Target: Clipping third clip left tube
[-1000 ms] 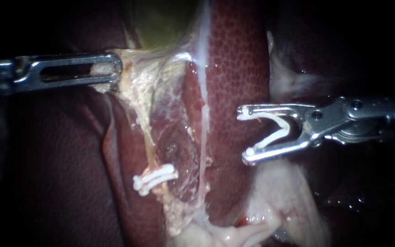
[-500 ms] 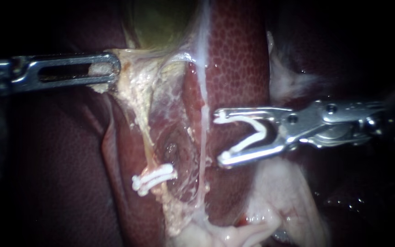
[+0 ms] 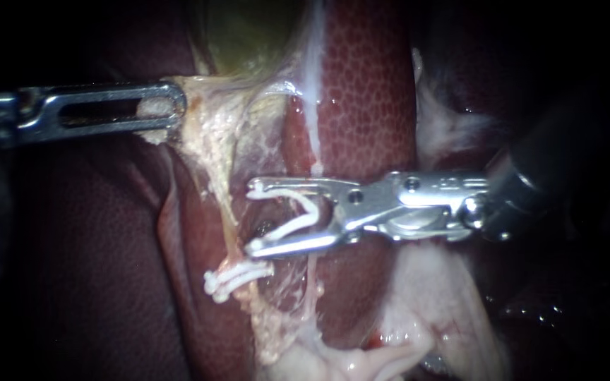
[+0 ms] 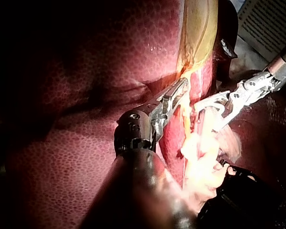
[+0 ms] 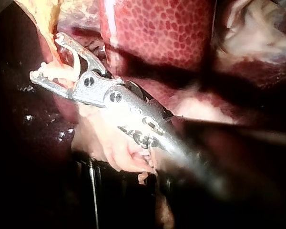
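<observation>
Jaws on your right instrument (image 3: 252,217) hold an open clip (image 3: 298,212) just above the shut clips (image 3: 238,276). Your left instrument (image 3: 176,106) pinches tissue (image 3: 202,123). Next, hook the tube (image 3: 229,224), then squeeze.

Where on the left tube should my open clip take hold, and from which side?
Probably the bare stretch of the left tube just above the clips already on it, from the right, square across. The left instrument holds the tissue above taut, so the tube runs straight there, and the open clip in the tool of the right instrument faces it.
</observation>
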{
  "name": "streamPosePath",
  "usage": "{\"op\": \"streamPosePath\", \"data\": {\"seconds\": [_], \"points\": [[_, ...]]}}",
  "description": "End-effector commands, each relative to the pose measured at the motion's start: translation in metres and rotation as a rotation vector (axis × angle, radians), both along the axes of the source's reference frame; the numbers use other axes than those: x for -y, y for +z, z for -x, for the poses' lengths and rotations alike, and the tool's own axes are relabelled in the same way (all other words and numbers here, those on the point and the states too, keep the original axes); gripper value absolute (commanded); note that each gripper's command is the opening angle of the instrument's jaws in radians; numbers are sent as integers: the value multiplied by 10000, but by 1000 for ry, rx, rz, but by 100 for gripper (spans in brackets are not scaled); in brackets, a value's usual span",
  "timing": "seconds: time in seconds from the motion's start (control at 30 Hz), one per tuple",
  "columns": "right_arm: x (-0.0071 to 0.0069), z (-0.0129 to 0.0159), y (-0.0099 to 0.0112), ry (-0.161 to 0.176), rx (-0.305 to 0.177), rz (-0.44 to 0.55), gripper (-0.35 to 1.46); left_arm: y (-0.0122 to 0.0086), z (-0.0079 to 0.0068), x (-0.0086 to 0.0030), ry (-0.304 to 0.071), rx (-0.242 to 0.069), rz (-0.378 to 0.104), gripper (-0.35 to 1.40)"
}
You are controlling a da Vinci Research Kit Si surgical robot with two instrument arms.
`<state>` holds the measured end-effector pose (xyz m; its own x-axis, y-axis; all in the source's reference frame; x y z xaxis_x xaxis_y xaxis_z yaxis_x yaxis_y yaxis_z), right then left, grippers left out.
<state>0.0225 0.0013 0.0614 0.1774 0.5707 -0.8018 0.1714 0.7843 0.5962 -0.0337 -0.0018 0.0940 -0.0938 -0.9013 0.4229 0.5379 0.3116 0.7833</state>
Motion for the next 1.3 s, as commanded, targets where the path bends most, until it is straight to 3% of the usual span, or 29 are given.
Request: {"op": "streamPosePath", "data": {"seconds": [0.03,0.33,0.57,0.77,1.3], "points": [[1,-3,4,-1,2,-2,60,0,0,0,0,-1,0,-21],[13,-23,30,-23,6,-28,60,-1,0,1,-1,-1,0,-21],[17,-36,23,-77,-31,-67,60,-1,1,1,-1,-1,0,-21],[15,-55,20,-101,-75,-114,60,0,2,2,-2,-2,1,-21],[7,-68,30,-99,-90,-150,58,1,5,3,-3,-3,2,-21]]}}
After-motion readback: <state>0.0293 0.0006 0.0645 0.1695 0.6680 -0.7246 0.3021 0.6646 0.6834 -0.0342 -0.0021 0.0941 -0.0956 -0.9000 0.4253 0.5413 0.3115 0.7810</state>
